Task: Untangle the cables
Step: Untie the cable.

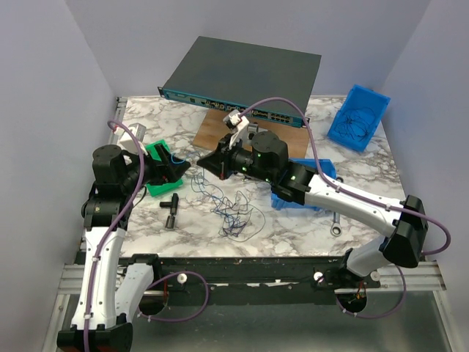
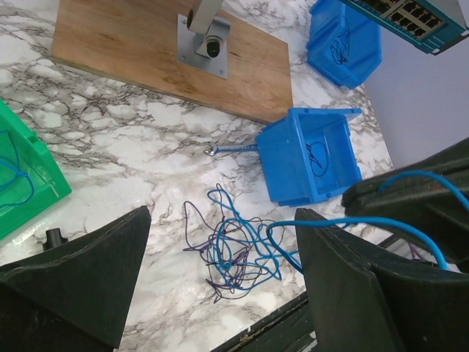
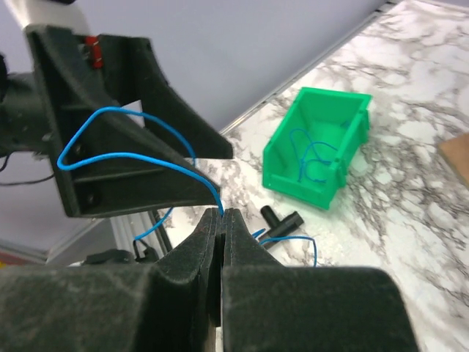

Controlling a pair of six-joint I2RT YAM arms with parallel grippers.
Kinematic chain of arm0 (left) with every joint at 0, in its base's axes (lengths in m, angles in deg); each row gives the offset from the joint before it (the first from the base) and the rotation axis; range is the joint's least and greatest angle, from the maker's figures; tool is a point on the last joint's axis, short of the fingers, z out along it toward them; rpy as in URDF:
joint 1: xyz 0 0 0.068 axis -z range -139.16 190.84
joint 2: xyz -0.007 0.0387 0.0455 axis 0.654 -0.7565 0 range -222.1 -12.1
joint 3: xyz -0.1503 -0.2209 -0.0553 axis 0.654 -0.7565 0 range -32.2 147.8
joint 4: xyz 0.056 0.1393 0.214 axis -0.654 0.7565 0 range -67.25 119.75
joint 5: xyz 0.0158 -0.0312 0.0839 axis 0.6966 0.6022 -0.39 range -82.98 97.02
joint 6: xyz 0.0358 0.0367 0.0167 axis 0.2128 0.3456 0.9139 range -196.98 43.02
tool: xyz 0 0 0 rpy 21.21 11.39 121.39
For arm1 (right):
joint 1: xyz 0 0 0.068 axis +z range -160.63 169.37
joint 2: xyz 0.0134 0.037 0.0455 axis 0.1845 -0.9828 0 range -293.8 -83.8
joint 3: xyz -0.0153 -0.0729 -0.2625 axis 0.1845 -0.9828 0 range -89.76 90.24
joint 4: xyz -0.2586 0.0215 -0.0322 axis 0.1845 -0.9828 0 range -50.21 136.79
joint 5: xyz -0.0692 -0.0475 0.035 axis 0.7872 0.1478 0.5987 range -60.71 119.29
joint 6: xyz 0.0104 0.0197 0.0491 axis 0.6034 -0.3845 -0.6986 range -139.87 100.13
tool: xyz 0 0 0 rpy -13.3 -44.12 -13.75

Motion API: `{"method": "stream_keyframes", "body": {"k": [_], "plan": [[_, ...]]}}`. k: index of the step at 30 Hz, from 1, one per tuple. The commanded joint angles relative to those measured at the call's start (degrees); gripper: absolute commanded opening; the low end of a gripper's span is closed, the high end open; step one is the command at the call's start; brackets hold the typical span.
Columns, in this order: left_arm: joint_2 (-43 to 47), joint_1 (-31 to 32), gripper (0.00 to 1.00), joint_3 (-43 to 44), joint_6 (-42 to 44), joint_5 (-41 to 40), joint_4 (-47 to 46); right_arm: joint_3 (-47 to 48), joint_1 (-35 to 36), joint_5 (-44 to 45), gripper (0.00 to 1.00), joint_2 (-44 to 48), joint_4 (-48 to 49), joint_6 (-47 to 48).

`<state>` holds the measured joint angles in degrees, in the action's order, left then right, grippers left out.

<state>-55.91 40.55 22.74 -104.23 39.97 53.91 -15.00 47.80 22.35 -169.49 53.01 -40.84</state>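
The cables (image 1: pixel 231 213) lie as a loose tangle of thin blue and dark purple wires on the marble table (image 1: pixel 366 172), also in the left wrist view (image 2: pixel 234 249). My right gripper (image 3: pixel 222 213) is shut on a blue wire (image 3: pixel 139 155) that leads from the tangle, and holds it raised above the table (image 1: pixel 204 163). My left gripper (image 1: pixel 183 171) is open wide and empty, right in front of the right gripper. Its fingers (image 2: pixel 80 282) frame the tangle below. The blue wire (image 2: pixel 344 220) runs past its right finger.
A green bin (image 1: pixel 156 163) with blue wire stands beside the left gripper. One blue bin (image 1: pixel 304 194) lies under the right arm and another (image 1: pixel 359 117) holds wires at the back right. There is also a black T-piece (image 1: pixel 170 209), a wrench (image 1: pixel 335 224), a wooden board (image 1: pixel 216 132) and a network switch (image 1: pixel 242 77).
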Motion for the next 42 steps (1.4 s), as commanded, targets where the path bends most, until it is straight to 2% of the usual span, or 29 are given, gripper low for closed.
{"method": "stream_keyframes", "body": {"k": [1,2,4,8,13,19,20,26,32,39,41,42], "plan": [[1.03,-0.27,0.84,-0.09,2.31,-3.93,2.31,2.07,0.24,11.21,0.01,1.16,-3.69,-2.32],[1.08,-0.38,0.86,-0.18,2.58,-4.38,2.53,1.85,0.23,12.89,0.01,1.43,-3.89,-2.76],[1.50,-0.45,0.98,-0.18,2.68,-6.00,3.11,1.10,0.16,15.55,0.01,2.14,-3.81,-3.08],[4.39,-0.51,0.99,-1.18,3.07,-7.79,1.96,0.03,-0.45,20.32,0.01,2.83,-4.06,-3.96],[4.84,-0.63,0.98,-0.93,4.72,-6.48,2.30,1.92,-2.27,24.54,0.01,1.34,-9.61,-6.35],[5.98,0.11,0.88,-4.00,7.41,5.82,-3.56,2.63,-2.73,16.91,0.01,0.75,-8.92,-5.58],[6.55,2.26,0.86,-4.61,7.62,6.91,-5.49,2.96,-2.73,14.43,0.01,0.55,-8.57,-5.30],[5.48,10.49,0.82,-5.17,8.11,3.78,-12.20,5.55,-2.79,3.98,0.01,-0.38,-8.85,-6.35],[1.34,15.28,0.69,-2.75,7.65,0.12,-13.51,7.38,-2.78,-1.55,0.01,-0.78,-9.42,-8.13],[-1.70,17.73,0.50,-0.91,7.73,-1.65,-13.21,8.82,-2.80,-7.22,0.01,-1.39,-8.93,-10.16],[-2.06,18.11,0.38,-0.85,7.32,-2.06,-13.73,8.77,-2.80,-8.35,0.01,-1.56,-8.72,-10.38],[-2.07,18.21,0.28,-0.88,7.09,-2.12,-14.33,8.68,-2.75,-8.73,0.01,-1.65,-8.68,-10.35]]}}
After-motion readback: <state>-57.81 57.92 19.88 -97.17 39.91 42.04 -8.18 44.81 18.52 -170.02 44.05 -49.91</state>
